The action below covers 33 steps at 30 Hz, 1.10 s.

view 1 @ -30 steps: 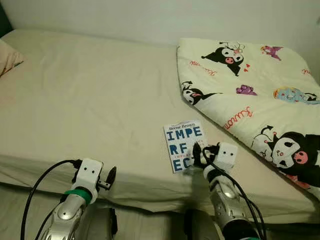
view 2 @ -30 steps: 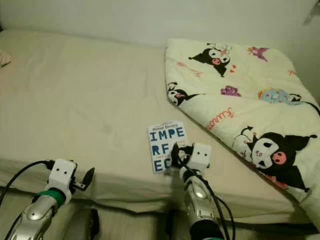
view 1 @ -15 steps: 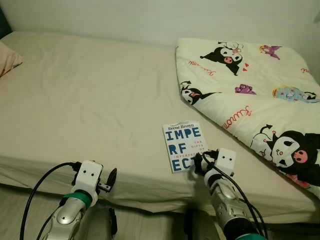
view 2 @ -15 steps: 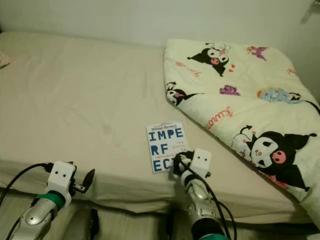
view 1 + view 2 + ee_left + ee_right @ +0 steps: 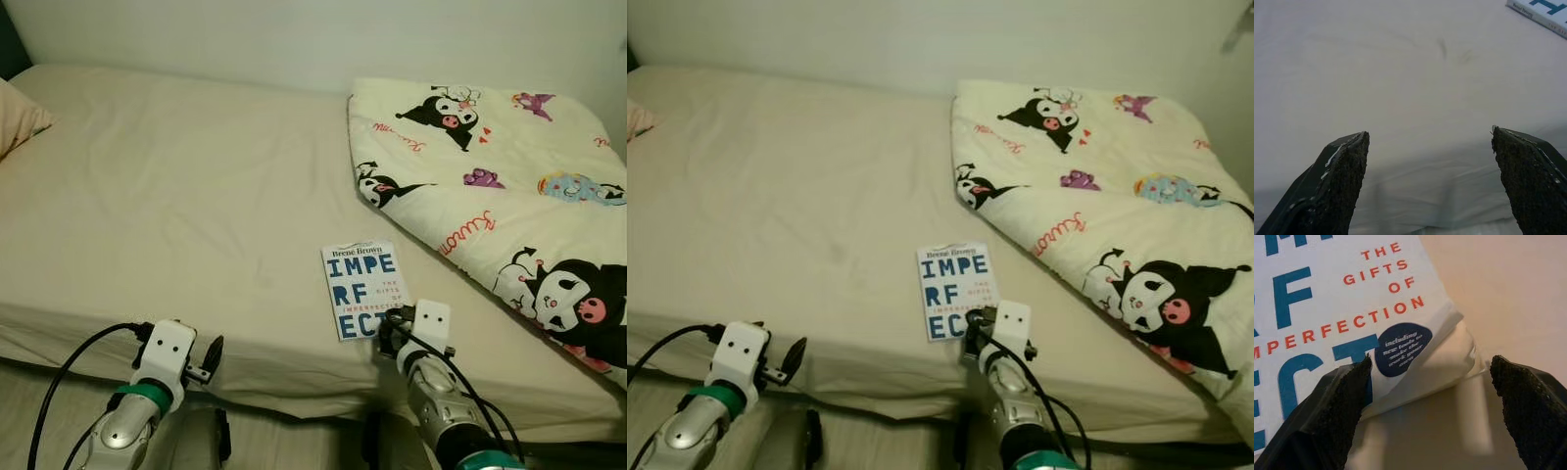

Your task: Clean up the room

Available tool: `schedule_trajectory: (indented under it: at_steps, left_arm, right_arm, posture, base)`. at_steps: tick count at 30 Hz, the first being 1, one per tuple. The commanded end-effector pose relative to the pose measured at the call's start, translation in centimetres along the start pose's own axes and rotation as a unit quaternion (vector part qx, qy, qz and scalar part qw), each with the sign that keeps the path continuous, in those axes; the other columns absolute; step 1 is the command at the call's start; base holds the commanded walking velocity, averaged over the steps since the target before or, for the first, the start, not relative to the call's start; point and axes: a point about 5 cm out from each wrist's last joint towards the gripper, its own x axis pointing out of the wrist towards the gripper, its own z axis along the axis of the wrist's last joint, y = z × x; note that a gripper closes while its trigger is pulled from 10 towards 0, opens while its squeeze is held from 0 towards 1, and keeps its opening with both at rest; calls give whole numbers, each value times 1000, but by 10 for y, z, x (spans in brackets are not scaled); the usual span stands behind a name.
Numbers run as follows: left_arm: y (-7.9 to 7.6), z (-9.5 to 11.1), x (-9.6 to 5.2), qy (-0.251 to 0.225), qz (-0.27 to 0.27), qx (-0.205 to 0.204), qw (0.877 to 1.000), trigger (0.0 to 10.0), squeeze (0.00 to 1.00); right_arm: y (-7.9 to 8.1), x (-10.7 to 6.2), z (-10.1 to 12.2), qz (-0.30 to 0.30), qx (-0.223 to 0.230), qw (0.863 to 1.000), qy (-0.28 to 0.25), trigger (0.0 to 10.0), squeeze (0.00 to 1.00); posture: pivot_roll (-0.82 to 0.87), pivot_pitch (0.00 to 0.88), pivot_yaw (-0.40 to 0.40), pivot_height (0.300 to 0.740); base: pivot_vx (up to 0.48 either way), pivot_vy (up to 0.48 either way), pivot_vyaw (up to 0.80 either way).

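Right wrist view: right claw [image 5: 1430, 396] apart at book [image 5: 361, 289] corner, lowered vs. 1 s ago; I judge regrasp needed. Left claw [image 5: 1432, 183] apart, idle.

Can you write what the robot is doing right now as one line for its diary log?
right gripper: open, at book's near corner | left gripper: open, idle by bed edge | blanket: on bed

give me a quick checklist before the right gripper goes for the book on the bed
1. Right gripper open: ok, fingers spread wide.
2. Lined up with book: ok, at its near right corner.
3. Corner graspable: ok, cover curls up there.
4. Book free of the blanket: ok, apart.
5. Left gripper out of the way: ok, at the bed edge, open.
6. Book's underside: cannot tell.
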Motion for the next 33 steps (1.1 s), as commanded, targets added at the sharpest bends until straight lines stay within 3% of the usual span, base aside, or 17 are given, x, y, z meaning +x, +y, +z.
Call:
schedule_trajectory:
  at_steps: [1,3,4,5,6,9,10,13,14,15,16,17,18,24,27,31,33]
  left_arm:
    - [1,-4,-3,11,0,-1,1000,10000,0]
    - [1,-4,-3,12,-1,-2,1000,10000,0]
    - [1,-4,-3,12,-1,-2,1000,10000,0]
    - [1,-3,-3,13,-1,-3,1000,10000,0]
    - [1,-3,-3,13,-1,-3,1000,10000,0]
    - [0,-2,-3,13,-1,-7,1000,10000,0]
    - [0,-2,-3,13,-1,-7,1000,10000,0]
    - [2,-1,-3,13,2,-12,1000,10000,0]
    - [3,-1,-2,13,3,-14,1000,10000,0]
    - [3,-1,-2,13,3,-14,1000,10000,0]
    - [4,-1,-2,12,4,-15,1000,10000,0]
    - [4,0,-2,10,4,-17,1000,10000,0]
    - [4,0,-2,10,4,-17,1000,10000,0]
    - [5,6,-2,3,-5,-11,1000,10000,0]
    - [7,7,-6,5,-8,-5,1000,10000,0]
    - [9,7,-9,8,-10,-1,1000,10000,0]
    - [11,7,-12,9,-11,2,1000,10000,0]
  right_arm:
    - [-1,-3,-19,-3,6,999,48,10000,0]
    - [1,-5,-30,-3,100,990,104,10000,0]
    - [1,-5,-30,-3,100,990,104,10000,0]
    - [2,-6,-36,-1,148,980,131,10000,0]
    - [2,-6,-36,-1,148,980,131,10000,0]
    - [3,-9,-45,3,235,957,168,10000,0]
    - [3,-9,-45,3,235,957,168,10000,0]
    - [3,-10,-48,5,292,939,181,10000,0]
    - [3,-10,-48,9,333,925,183,10000,0]
    - [3,-10,-48,9,333,925,183,10000,0]
    - [4,-10,-47,15,380,907,182,10000,0]
    - [11,-10,-43,52,453,873,174,10000,0]
    - [11,-10,-43,52,453,873,174,10000,0]
    - [30,-12,-37,135,511,834,161,10000,0]
    - [39,-14,-35,159,516,826,161,10000,0]
    - [45,-16,-40,164,506,830,169,10000,0]
    - [48,-19,-46,158,490,840,171,10000,0]
  posture:
    - [190,0,4,567]
    - [191,0,6,567]
    - [191,0,6,567]
    - [193,0,8,567]
    - [193,0,8,567]
    - [191,0,10,567]
    - [191,0,10,567]
    - [189,1,12,567]
    - [188,2,13,567]
    - [188,2,13,567]
    - [188,2,13,567]
    - [192,7,15,567]
    - [192,7,15,567]
    - [218,37,27,567]
    - [239,53,37,567]
    - [248,65,42,567]
    - [260,78,47,567]
  base:
    - [0,0,0]
    - [0,0,0]
    - [0,0,0]
    - [0,0,0]
    - [0,0,0]
    - [0,0,0]
    - [0,0,0]
    - [0,0,0]
    - [0,0,0]
    - [0,0,0]
    - [0,0,0]
    - [0,0,0]
    - [0,0,0]
    - [0,0,0]
    - [0,0,0]
    - [0,0,0]
    - [0,0,0]
